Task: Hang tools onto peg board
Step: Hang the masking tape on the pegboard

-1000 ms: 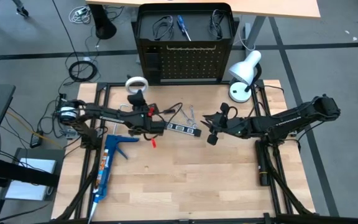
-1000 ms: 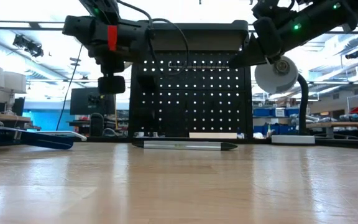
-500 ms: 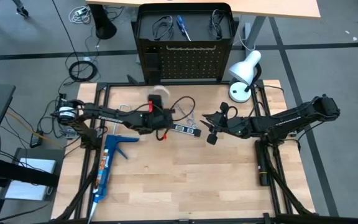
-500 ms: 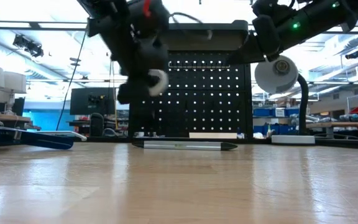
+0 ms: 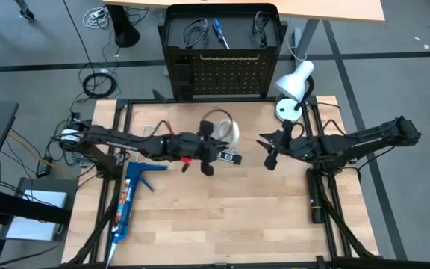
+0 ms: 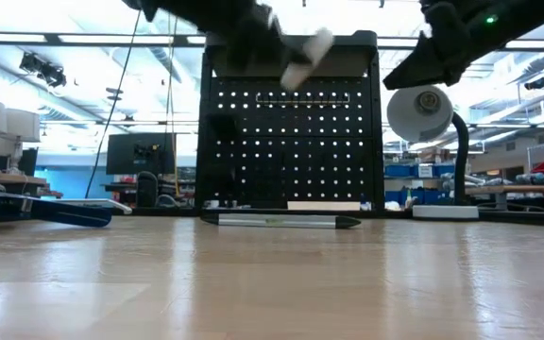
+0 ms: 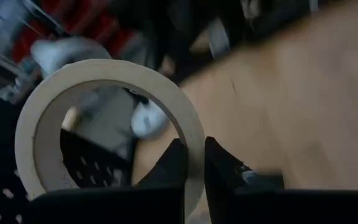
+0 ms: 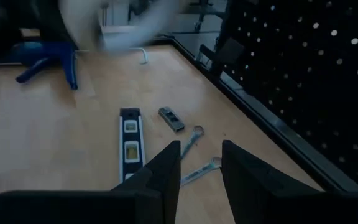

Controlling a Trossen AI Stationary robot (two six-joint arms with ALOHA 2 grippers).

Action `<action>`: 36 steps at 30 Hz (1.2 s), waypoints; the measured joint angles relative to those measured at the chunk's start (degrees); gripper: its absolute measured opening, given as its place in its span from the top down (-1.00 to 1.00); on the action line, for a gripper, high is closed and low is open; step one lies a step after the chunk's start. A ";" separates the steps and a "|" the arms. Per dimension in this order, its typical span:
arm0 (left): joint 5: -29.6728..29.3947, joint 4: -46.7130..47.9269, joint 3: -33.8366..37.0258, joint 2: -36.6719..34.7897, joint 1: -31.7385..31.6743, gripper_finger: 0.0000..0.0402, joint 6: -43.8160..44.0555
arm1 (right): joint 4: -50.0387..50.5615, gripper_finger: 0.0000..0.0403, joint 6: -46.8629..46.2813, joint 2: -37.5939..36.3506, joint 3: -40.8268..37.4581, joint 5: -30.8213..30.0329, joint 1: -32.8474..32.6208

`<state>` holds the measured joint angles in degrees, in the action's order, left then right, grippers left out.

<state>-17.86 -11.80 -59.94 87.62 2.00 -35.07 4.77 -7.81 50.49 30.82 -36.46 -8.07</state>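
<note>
My left gripper (image 5: 221,139) is shut on the white tape ring (image 5: 228,130), held high over the table's middle, in front of the peg board's (image 5: 222,75) top (image 6: 302,49). My right gripper (image 5: 269,149) hangs open and empty to its right. The black strip with white marks (image 8: 129,142) and two silver wrenches (image 8: 194,152) lie flat on the table. Black wire loops (image 5: 194,31) and a blue-handled screwdriver (image 5: 219,31) sit at the board's top. My left gripper pinches the tape ring's wall (image 7: 194,163) at one spot, with one finger (image 7: 169,167) inside the ring's hole and the other (image 7: 221,167) outside. The ring is lifted clear of the table and stands out beyond the fingertips.
A white desk lamp (image 5: 293,84) stands at the board's right. A blue caulking gun (image 5: 129,196) lies at the near left. A small grey piece (image 8: 171,119) lies by the wrenches. Bare wood stretches toward the near edge (image 5: 230,224).
My left gripper has carried the tape ring from just left of the table's middle toward the right edge and upward, turning as it went; the ring is now level with the board's top. My right gripper has drawn back a little toward the right edge.
</note>
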 joint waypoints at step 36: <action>-34.50 10.24 9.01 -7.64 -16.66 0.87 -26.19 | -12.52 0.45 3.91 5.55 -2.77 0.21 1.72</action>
<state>-52.36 -1.56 -50.92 79.97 -14.66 -61.26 -7.75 -3.90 56.03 28.05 -36.26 -6.35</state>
